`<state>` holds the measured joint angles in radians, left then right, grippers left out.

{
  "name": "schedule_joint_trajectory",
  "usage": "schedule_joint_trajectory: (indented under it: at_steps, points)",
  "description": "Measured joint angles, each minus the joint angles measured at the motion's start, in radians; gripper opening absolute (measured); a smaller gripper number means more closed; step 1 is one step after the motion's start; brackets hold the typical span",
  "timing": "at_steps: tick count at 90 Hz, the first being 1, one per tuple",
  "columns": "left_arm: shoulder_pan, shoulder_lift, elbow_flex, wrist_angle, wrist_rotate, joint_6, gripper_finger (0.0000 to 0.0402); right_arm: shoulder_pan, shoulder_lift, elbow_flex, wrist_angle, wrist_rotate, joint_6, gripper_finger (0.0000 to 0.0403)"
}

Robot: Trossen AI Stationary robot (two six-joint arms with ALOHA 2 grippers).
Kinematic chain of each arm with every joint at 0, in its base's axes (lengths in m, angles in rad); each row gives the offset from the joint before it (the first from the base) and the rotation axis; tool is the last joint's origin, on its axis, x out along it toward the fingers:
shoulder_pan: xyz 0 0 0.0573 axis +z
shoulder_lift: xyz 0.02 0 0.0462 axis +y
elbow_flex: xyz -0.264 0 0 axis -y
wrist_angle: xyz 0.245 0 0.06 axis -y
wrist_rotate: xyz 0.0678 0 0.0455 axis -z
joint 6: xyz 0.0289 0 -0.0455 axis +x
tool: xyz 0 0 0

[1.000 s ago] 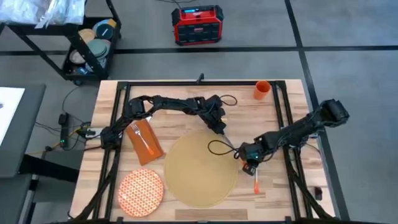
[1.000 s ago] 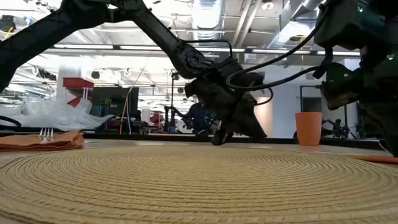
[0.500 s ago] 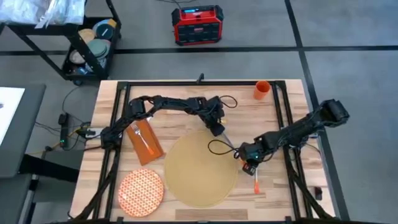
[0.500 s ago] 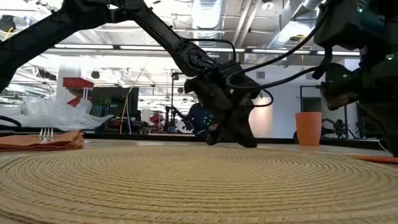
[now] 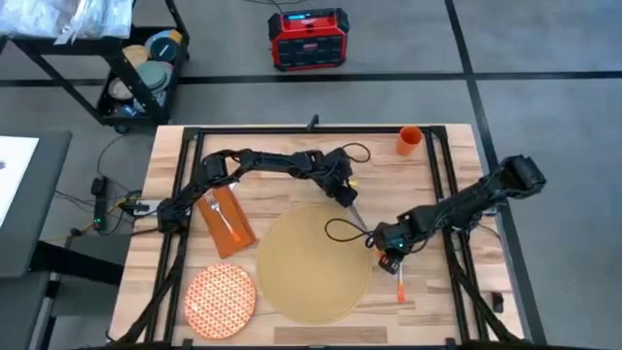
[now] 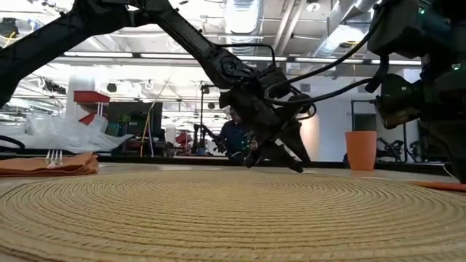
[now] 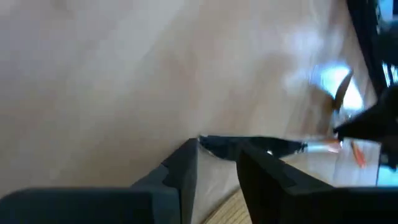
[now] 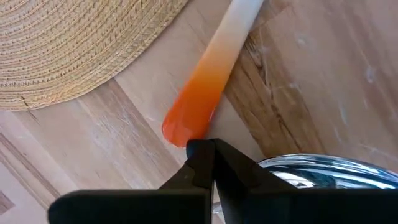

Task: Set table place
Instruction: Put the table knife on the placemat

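Cutlery is what the coming move seems to turn on. A thin steel piece point(image 5: 358, 219) lies just outside the far right rim of the placemat point(image 5: 311, 282), and its long axis runs slantwise from the left tool point(image 5: 342, 192) toward the right tool point(image 5: 389, 245). The left tool hovers just beyond the far rim of the placemat, at one end of this piece. In the left wrist view its two dark fingers point(image 7: 180, 171) stand a little apart, with nothing between them, and the thin piece is straight ahead of the tips. I judge the left arm is the nearer one to take it. The right tool sits low beside the right rim of the placemat with its fingers pressed together, and I see nothing gripped. Just past its tips lies the same thin piece's smooth, glossy orange handle that fades to pale. A rounded shiny steel part shows near it, but I cannot tell what it is. The placemat is big, round and tan, woven in tight coils, and it lies bare in the middle of the light-wood bench point(image 5: 457, 165). The patterned orange plate point(image 5: 221, 298) waits to its near left, and the folded rust napkin point(image 5: 233, 233), carrying a fork point(image 5: 222, 216), lies to its left. The small orange cup point(image 5: 409, 141) stands well beyond its far right.
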<state>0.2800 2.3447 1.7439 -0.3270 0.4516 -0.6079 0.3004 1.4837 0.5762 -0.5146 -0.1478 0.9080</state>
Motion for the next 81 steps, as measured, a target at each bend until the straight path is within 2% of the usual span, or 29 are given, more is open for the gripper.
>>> schedule_joint_trajectory:
  at_steps: [8, 17, 31, 55, 71, 81]
  points:
    - [-0.003, 0.004, 0.000, 0.000, 0.013, -0.062, 0.0096, 0.000, 0.000, 0.000, 0.003, 0.000, -0.009, 0.0000]
    - [-0.010, 0.013, 0.003, 0.016, 0.076, -0.121, 0.0096, 0.000, 0.000, 0.000, 0.006, 0.000, -0.016, 0.0000]
    - [-0.035, 0.034, 0.006, 0.055, 0.096, -0.165, 0.0096, 0.000, 0.000, 0.000, 0.007, 0.000, -0.019, 0.0000]
    - [-0.042, 0.044, 0.005, 0.110, 0.098, -0.230, 0.0096, 0.000, 0.000, 0.001, 0.010, 0.000, -0.019, 0.0000]
    - [-0.032, 0.044, 0.005, 0.032, 0.090, -0.292, 0.0092, 0.000, 0.000, 0.001, 0.012, 0.000, -0.019, 0.0000]
    - [-0.028, 0.044, 0.004, 0.001, 0.037, -0.319, 0.0091, 0.000, 0.000, 0.001, 0.014, 0.000, -0.019, 0.0000]
